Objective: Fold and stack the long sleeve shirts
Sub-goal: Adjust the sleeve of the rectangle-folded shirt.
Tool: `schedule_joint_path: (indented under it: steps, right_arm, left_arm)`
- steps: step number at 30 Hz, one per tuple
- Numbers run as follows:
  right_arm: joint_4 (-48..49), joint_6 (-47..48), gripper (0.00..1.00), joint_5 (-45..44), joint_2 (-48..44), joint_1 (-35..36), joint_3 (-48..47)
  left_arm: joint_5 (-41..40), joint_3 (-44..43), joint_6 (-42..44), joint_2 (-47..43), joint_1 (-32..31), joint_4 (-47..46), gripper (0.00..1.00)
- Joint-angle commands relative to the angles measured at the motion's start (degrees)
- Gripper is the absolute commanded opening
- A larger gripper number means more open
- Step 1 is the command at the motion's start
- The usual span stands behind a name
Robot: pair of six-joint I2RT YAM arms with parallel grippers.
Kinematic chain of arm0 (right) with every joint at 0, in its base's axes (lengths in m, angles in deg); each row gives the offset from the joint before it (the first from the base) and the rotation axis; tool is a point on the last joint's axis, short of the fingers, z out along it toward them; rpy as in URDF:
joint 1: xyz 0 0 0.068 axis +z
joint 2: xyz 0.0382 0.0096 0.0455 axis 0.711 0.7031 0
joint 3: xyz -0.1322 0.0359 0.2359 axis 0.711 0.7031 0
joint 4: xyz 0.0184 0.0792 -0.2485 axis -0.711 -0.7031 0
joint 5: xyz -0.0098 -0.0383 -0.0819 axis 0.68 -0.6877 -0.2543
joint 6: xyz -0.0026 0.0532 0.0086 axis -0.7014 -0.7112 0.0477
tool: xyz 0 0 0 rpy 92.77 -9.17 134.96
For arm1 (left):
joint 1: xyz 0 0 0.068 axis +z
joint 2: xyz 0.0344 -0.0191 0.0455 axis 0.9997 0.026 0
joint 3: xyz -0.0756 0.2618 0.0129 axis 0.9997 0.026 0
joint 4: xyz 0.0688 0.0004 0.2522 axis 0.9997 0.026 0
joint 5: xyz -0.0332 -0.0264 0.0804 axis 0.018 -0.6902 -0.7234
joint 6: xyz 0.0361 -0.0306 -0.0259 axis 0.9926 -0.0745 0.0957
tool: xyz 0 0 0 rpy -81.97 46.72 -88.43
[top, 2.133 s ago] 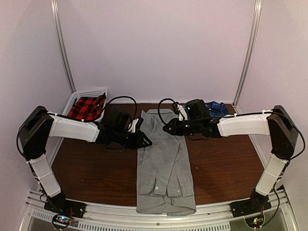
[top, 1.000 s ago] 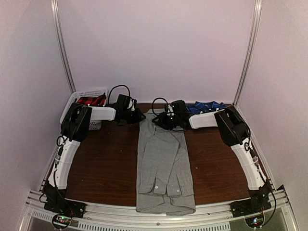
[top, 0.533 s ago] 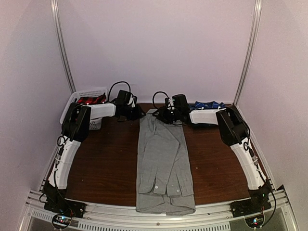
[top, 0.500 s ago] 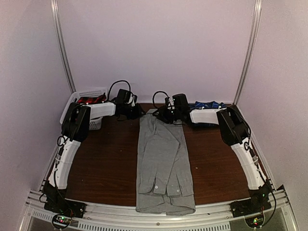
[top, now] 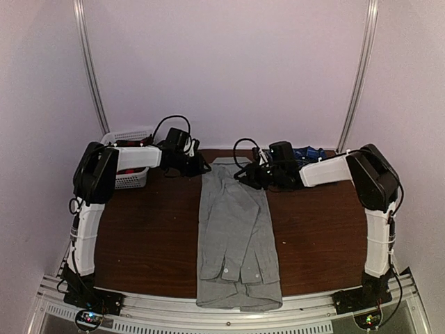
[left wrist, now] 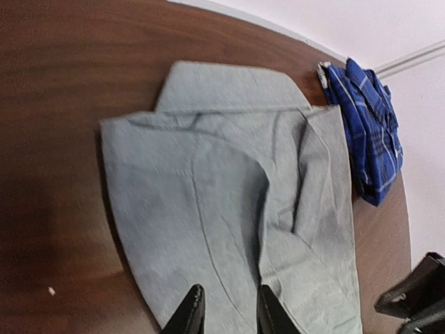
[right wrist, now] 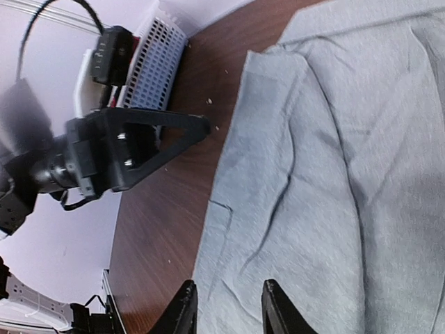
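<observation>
The light grey long sleeve shirt lies folded into a long narrow strip down the middle of the table, collar at the far end. My left gripper hovers at its far left corner, and in the left wrist view it stands open over the flat grey fabric. The right gripper is over the far right part of the shirt, also open above the cloth, holding nothing. The blue plaid shirt lies folded at the back right corner.
A white slotted basket stands at the back left corner of the table, also in the right wrist view, close behind the left arm. Brown tabletop shows on both sides of the grey shirt. Pale walls enclose three sides.
The right gripper has drawn back a little toward the right and the near side, away from the collar. The left gripper has stayed at the far left corner. The shirt lies as before.
</observation>
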Motion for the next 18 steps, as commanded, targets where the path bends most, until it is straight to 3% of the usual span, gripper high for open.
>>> schedule_joint_path:
  steps: [1,10,18]
  right_arm:
    - [5.5,0.0,0.31,1.2,-1.3,0.4,7.3]
    - [8.4,-0.5,0.28,0.5,-0.3,0.3,13.7]
    - [7.6,0.3,0.29,-2.0,-5.0,0.4,16.3]
  left_arm:
    - [2.4,9.2,-0.7,-7.6,-3.2,-5.3,0.27]
    - [5.9,20.3,-1.9,-15.6,-6.6,-8.0,0.27]
    - [9.3,19.1,-3.7,-10.4,-9.7,-11.9,0.28]
